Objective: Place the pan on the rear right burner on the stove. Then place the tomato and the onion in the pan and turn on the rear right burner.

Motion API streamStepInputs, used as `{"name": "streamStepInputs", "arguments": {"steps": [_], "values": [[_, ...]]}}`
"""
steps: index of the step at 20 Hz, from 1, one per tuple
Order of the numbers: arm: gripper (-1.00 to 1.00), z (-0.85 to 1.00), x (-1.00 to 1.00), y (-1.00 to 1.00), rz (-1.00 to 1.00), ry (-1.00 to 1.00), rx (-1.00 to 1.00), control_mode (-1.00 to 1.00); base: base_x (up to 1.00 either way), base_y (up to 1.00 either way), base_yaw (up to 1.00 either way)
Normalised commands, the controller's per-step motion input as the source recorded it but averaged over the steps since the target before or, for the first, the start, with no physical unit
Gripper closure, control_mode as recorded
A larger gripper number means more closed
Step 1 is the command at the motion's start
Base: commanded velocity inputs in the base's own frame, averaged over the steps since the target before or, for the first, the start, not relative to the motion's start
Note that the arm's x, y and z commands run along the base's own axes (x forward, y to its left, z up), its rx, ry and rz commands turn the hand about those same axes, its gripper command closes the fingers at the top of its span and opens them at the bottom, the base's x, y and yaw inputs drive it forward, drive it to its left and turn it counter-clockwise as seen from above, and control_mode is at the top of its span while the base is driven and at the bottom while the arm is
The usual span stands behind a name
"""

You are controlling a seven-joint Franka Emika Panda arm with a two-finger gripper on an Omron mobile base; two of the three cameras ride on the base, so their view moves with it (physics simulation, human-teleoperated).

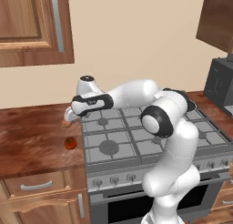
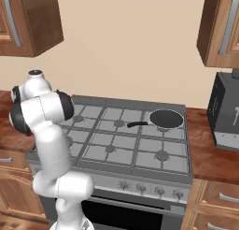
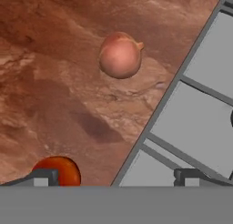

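Note:
The black pan (image 2: 165, 118) sits at the rear right of the stove (image 2: 112, 149), its handle pointing left; the rear right burner lies hidden under it. Left of the stove (image 1: 113, 148), the red-orange tomato (image 1: 70, 143) rests on the wooden counter. My gripper (image 1: 68, 115) hangs over that counter, just behind the tomato. In the hand view the gripper (image 3: 116, 177) is open with nothing between its fingers. The pale tan onion (image 3: 119, 54) lies ahead of it, and the tomato (image 3: 61, 170) shows beside the left fingertip (image 3: 43, 177).
The stove's grey edge (image 3: 182, 109) runs close along the right of the hand view. A dark appliance (image 2: 226, 112) stands on the counter right of the stove. Wall cabinets (image 1: 32, 25) hang above, and a row of knobs (image 2: 149, 189) lines the stove front.

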Motion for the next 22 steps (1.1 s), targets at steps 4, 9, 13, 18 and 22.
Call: {"name": "streamStepInputs", "arguments": {"steps": [4,9,13,18,22], "values": [[-1.00,-0.14,0.23,0.37,0.00,0.00,0.00,-1.00,0.00,0.00,0.00],[-1.00,-0.17,0.23,0.27,0.00,0.00,0.00,-1.00,0.00,0.00,0.00],[-1.00,-0.18,0.23,0.21,0.00,0.00,0.00,-1.00,0.00,0.00,0.00],[-1.00,-0.18,0.21,0.16,0.00,0.00,0.00,-1.00,0.00,0.00,0.00],[-1.00,-0.17,0.18,0.13,0.00,0.00,-0.01,-1.00,0.00,0.00,0.00]]}}
